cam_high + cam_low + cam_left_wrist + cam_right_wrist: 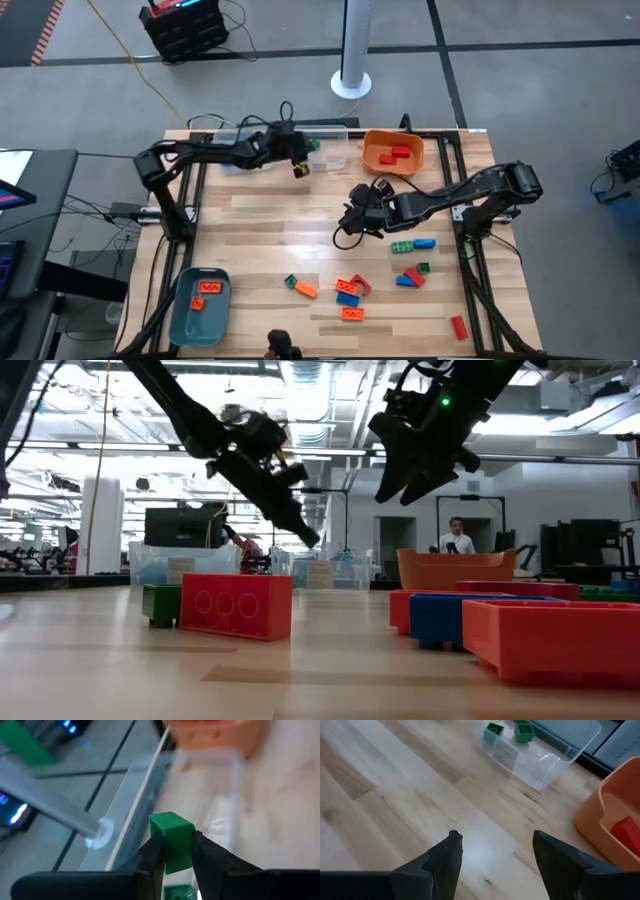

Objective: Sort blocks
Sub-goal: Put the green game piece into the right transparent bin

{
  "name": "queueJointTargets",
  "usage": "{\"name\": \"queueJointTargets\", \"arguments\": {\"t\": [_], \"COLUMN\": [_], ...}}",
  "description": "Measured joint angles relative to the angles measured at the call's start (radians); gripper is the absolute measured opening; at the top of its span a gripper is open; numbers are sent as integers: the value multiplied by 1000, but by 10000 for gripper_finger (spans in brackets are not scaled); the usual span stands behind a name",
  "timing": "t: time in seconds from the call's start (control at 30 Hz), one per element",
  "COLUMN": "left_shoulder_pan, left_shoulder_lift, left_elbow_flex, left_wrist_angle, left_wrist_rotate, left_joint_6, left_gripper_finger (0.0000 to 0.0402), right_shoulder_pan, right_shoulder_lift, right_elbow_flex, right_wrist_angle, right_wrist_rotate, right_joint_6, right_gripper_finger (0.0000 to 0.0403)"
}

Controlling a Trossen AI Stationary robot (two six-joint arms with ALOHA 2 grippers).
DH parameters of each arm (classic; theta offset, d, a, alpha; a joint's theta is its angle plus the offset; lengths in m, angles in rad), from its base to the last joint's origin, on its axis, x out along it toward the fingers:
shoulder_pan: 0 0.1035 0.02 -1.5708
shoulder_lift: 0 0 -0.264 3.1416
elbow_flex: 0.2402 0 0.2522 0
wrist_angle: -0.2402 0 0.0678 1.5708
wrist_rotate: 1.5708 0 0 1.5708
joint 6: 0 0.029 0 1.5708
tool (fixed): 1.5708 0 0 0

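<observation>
I have the left gripper at the far edge of the tabletop, over the clear bin, its jaws clamped on a green block. Another green block lies inside that bin. My right gripper hangs above the middle of the tabletop with its jaws apart and nothing between them. Red blocks sit in the orange bin at the far edge. The loose blocks lie scattered toward the near right corner.
</observation>
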Motion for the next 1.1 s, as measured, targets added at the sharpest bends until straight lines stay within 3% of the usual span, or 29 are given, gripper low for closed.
{"name": "queueJointTargets", "arguments": {"t": [0.13,0.23,0.57,0.67,0.77,0.87,1.1], "left_shoulder_pan": [15,24,25,13,-38,-117,-318], "left_shoulder_lift": [44,56,56,40,-12,-100,-306], "left_elbow_flex": [69,128,273,294,290,228,25], "left_wrist_angle": [-97,-207,-452,-537,-590,-577,-449], "left_wrist_rotate": [-50,9,34,93,177,186,151], "left_joint_6": [-75,-105,-86,-47,-11,18,-37], "left_gripper_finger": [86,94,192,208,210,203,188], "right_shoulder_pan": [17,19,18,27,44,61,136], "right_shoulder_lift": [0,0,0,0,1,1,1], "right_elbow_flex": [0,0,0,-17,-35,-50,-50], "right_wrist_angle": [-2,-3,-6,-7,-34,-28,-22], "right_wrist_rotate": [0,0,1,7,30,28,-151], "right_joint_6": [0,0,-3,-4,-7,-26,-51], "right_gripper_finger": [255,255,255,255,255,255,255]}}
